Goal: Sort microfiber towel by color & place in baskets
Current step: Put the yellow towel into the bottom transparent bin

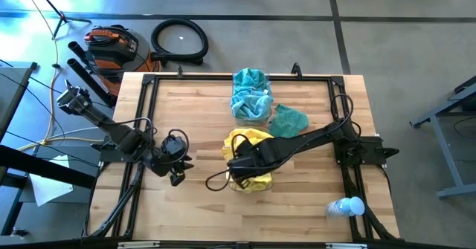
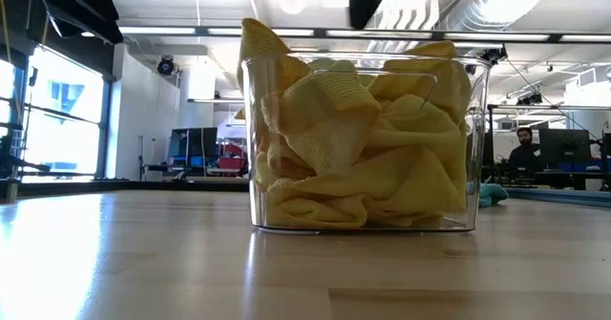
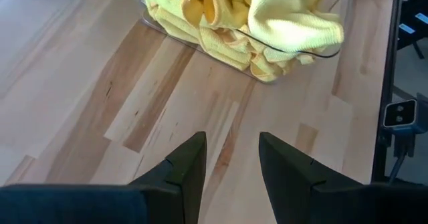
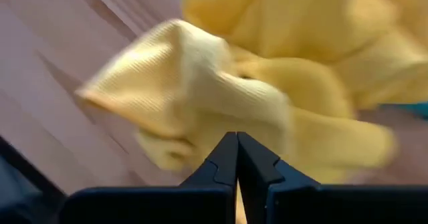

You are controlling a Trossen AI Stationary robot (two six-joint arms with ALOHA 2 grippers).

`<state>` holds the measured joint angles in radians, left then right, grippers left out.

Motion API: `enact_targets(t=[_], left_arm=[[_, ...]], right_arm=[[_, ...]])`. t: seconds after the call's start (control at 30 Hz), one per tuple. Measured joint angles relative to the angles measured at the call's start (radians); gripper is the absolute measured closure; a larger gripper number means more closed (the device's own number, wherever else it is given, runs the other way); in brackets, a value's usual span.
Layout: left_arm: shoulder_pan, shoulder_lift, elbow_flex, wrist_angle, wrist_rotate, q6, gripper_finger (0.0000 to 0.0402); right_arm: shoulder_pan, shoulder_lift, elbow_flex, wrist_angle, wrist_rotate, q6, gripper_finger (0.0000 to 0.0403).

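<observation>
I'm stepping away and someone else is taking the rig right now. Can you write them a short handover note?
Right end effector: shut, over the basket of yellow towels; no towel visibly held.
Left end effector: open, empty, waiting left of that basket.
Far basket holds teal towels.
Done: yellow towels piled in the near basket, some hanging over its rim.
Left: one teal towel lies on the table beside the far basket and needs to go in. A white bottle lies near the right front corner.
</observation>
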<state>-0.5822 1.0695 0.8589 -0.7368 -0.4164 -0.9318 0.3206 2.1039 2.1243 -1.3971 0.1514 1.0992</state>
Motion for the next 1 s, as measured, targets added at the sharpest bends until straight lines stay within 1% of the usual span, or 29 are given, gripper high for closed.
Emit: enact_targets(t=[0.13, 0.2, 0.27, 0.3, 0.4, 0.47, 0.57, 0.77, 0.87, 1.0], left_arm=[[0.011, 0.000, 0.000, -0.001, 0.004, 0.000, 0.0278], [0.014, 0.000, 0.000, -0.001, 0.004, 0.000, 0.0277], [0.014, 0.001, 0.000, -0.008, 0.003, 0.001, 0.0277], [0.014, 0.001, 0.000, -0.014, -0.002, 0.001, 0.0277], [0.014, 0.001, 0.000, -0.019, -0.008, 0.001, 0.0277], [0.014, 0.001, 0.000, -0.024, -0.010, 0.001, 0.0277], [0.014, 0.001, 0.000, -0.021, -0.014, -0.002, 0.0277], [0.014, 0.001, 0.000, -0.018, -0.050, -0.104, 0.0277], [0.014, 0.001, 0.000, -0.014, -0.050, -0.140, 0.0277], [0.014, 0.001, 0.000, -0.011, -0.050, -0.167, 0.0277]], right_arm=[[0.000, 0.000, 0.032, -0.195, 0.036, -0.103, 0.0403], [-0.003, -0.019, -0.019, -0.142, 0.028, -0.217, 0.0403], [-0.014, -0.028, -0.069, -0.112, 0.001, -0.296, 0.0403], [-0.020, -0.034, -0.098, -0.123, 0.002, -0.314, 0.0403], [-0.031, -0.052, -0.187, -0.184, 0.068, -0.324, 0.0403], [-0.038, -0.086, -0.245, -0.163, 0.073, -0.365, 0.0403], [-0.040, -0.153, -0.360, -0.074, 0.020, -0.444, 0.0403], [-0.052, -0.267, -0.644, 0.279, -0.066, -0.592, 0.0403], [-0.060, -0.281, -0.721, 0.378, -0.077, -0.667, 0.0403], [-0.064, -0.279, -0.768, 0.445, -0.083, -0.787, 0.0403]])
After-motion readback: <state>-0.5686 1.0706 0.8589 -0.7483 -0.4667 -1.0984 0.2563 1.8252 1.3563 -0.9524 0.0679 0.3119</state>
